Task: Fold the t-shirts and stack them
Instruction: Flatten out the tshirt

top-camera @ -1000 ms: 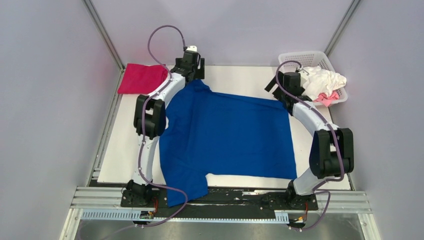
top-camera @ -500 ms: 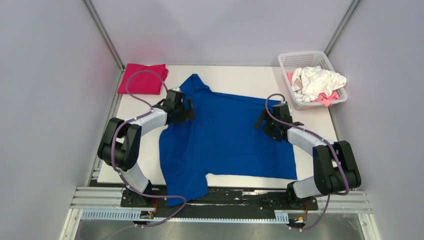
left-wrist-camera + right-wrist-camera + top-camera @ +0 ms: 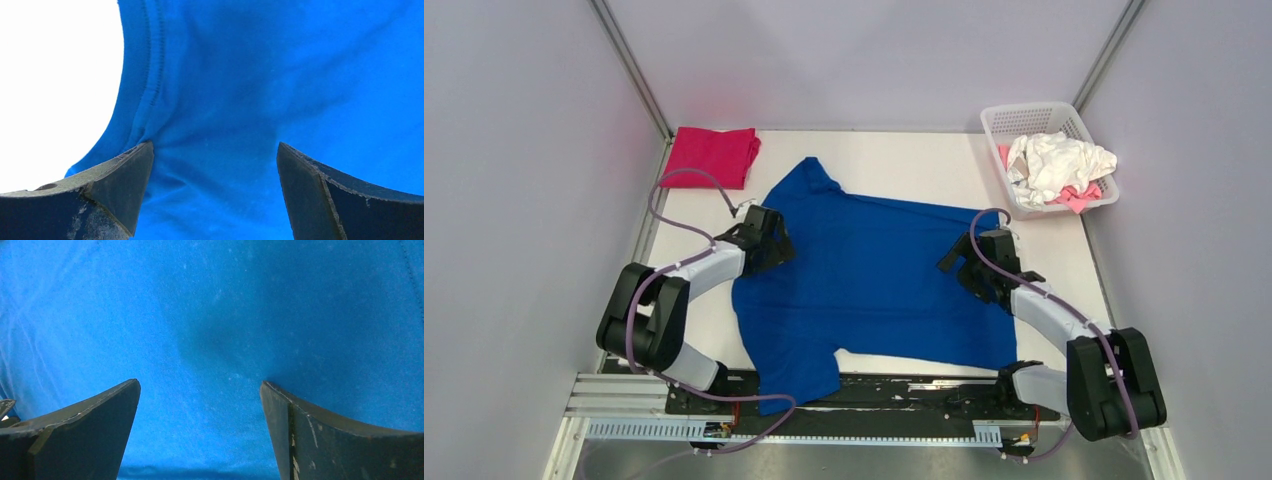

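The royal-blue t-shirt (image 3: 874,275) lies spread out on the white table (image 3: 904,160), plain side up, its graphic hidden; one sleeve hangs over the near edge. My left gripper (image 3: 764,240) is open and low over the shirt's left edge; in the left wrist view (image 3: 215,150) its fingers straddle blue cloth beside a stitched hem. My right gripper (image 3: 977,265) is open over the shirt's right part, with only blue cloth between its fingers in the right wrist view (image 3: 200,385). The magenta t-shirt (image 3: 714,155) lies folded at the far left corner.
A white plastic basket (image 3: 1024,115) stands at the far right corner and holds a crumpled white t-shirt (image 3: 1059,160) and a pale pink one (image 3: 1079,195). Grey walls close in on both sides. A metal rail runs along the near edge.
Both arms have drawn back from the far edge toward the near side and lowered onto the blue shirt. The shirt's left side has shifted slightly left and nearer.
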Available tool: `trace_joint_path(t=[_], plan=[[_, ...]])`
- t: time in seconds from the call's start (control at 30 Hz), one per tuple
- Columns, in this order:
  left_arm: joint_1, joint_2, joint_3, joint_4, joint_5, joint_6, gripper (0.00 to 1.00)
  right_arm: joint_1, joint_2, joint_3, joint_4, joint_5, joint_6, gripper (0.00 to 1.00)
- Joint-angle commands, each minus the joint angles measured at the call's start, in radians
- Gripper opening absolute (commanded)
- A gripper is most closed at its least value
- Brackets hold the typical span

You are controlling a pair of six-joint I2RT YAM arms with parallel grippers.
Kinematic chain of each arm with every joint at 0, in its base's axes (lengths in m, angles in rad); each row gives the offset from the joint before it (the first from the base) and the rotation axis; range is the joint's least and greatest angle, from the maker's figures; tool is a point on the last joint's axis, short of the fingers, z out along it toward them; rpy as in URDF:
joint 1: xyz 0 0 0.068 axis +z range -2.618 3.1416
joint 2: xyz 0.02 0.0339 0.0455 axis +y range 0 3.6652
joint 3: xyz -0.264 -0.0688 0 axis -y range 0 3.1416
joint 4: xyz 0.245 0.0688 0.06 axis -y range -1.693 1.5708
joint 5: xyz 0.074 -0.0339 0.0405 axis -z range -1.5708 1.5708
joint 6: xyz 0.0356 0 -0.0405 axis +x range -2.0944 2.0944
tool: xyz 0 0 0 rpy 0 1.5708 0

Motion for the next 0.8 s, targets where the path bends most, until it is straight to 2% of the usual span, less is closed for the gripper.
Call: trace_joint_path(t=[0.0, 0.2, 0.37, 0.53, 0.77], plan=[[0.006, -0.055, -0.009, -0.102, -0.057, -0.036, 1.0, 0.011, -0.048, -0.065, -0.105, -0.049, 0.015, 1.0], [0.006, -0.174, 0.027, -0.107, -0.028, -0.004, 1.0, 0.012, -0.13, 0.006, -0.104, -0.02, -0.029, 1.0], [0.006, -0.164, 0.138, 0.009, 0.114, 0.028, 1.0, 0.011, -0.068, 0.156, -0.085, 0.101, -0.032, 1.0], [0.006, 0.021, 0.29, 0.115, 0.184, 0.028, 1.0, -0.007, 0.129, 0.282, -0.005, 0.134, -0.056, 1.0], [0.008, 0.31, 0.54, 0.11, 0.182, 0.038, 1.0, -0.085, 0.411, 0.509, 0.05, 0.101, -0.128, 1.0]])
